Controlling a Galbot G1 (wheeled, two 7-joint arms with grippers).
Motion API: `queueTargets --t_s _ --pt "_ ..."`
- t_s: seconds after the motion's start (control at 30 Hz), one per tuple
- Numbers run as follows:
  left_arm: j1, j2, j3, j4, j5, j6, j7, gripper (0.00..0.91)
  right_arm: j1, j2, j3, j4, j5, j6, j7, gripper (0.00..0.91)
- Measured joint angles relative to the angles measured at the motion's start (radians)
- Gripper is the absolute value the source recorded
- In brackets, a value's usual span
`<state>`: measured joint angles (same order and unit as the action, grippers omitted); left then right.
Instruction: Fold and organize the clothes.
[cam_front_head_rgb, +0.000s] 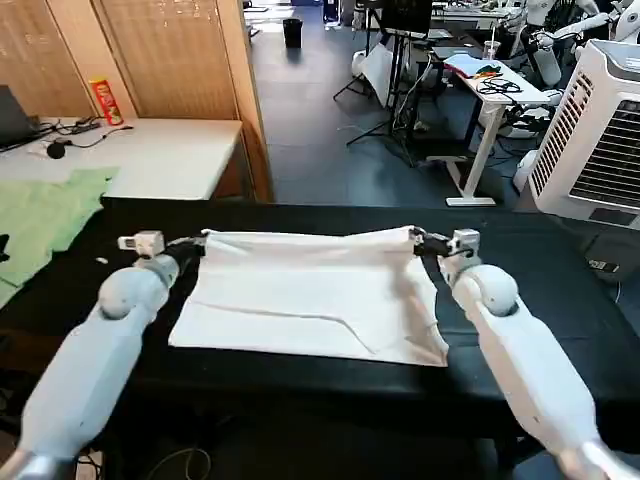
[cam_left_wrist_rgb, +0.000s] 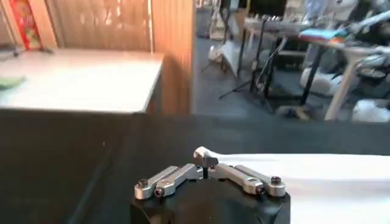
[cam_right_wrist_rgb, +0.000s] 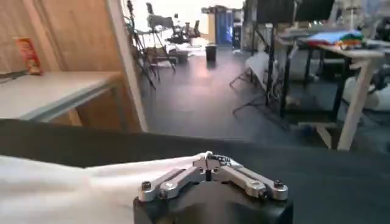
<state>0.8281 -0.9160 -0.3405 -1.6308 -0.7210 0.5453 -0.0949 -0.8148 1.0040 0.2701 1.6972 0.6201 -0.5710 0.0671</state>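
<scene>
The clothes (cam_front_head_rgb: 310, 295), a white T-shirt, lie folded into a broad rectangle on the black table (cam_front_head_rgb: 560, 290), plain side up with no print showing. My left gripper (cam_front_head_rgb: 200, 241) is at the far left corner, shut on the cloth's edge; in the left wrist view its tips (cam_left_wrist_rgb: 205, 157) pinch the corner while the white fabric (cam_left_wrist_rgb: 317, 176) runs off to one side. At the far right corner my right gripper (cam_front_head_rgb: 420, 238) is shut on the fabric too. The right wrist view shows it (cam_right_wrist_rgb: 210, 161) closed on a small bunched fold of the shirt (cam_right_wrist_rgb: 73, 182).
A pale green garment (cam_front_head_rgb: 40, 215) lies at the table's left end. Behind it stand a white side table (cam_front_head_rgb: 150, 155) with a red can (cam_front_head_rgb: 105, 100) and cables. A white air cooler (cam_front_head_rgb: 600, 130) stands at the far right, beyond open floor.
</scene>
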Motion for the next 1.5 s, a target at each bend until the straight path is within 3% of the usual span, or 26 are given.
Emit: queueTargets --t_s 0.33,0.7,0.73,0.77,0.8,0.83,0.87,1.27,1.5 --pt "0.255 0.064 -0.118 -0.198 0.000 -0.002 -0.004 0.068 -0.184 -0.030 0.058 0.169 -0.037 -0.110 0.006 0.029" --pt "0.428 0.063 -0.197 -0.242 0.021 -0.027 -0.001 0.068 -0.299 -0.035 0.090 0.216 -0.035 -0.126 0.000 0.029" --pt "0.437 0.063 -0.200 -0.244 0.022 -0.027 -0.001 0.146 -0.303 -0.035 0.091 0.218 -0.034 -0.127 -0.001 0.029" --pt "0.445 0.063 -0.202 -0.245 0.023 -0.027 -0.001 0.341 -0.307 -0.035 0.091 0.220 -0.033 -0.128 -0.002 0.029" --pt "0.450 0.062 -0.204 -0.245 0.025 -0.022 -0.001 0.878 -0.313 -0.035 0.093 0.226 -0.031 -0.130 -0.002 0.059" --pt "0.453 0.060 -0.204 -0.245 0.031 -0.017 -0.002 0.878 -0.317 -0.035 0.095 0.230 -0.029 -0.131 -0.003 0.429" --pt "0.453 0.056 -0.205 -0.244 0.038 -0.016 -0.002 0.878 -0.321 -0.036 0.097 0.234 -0.028 -0.132 -0.006 0.878" --pt "0.493 0.050 -0.239 -0.279 0.041 -0.001 -0.005 0.878 -0.347 -0.038 0.192 0.298 0.014 -0.165 0.005 0.878" --pt "0.453 0.050 -0.269 -0.249 -0.015 -0.017 -0.036 0.878 -0.257 0.015 0.176 0.221 0.003 -0.060 0.067 0.878"
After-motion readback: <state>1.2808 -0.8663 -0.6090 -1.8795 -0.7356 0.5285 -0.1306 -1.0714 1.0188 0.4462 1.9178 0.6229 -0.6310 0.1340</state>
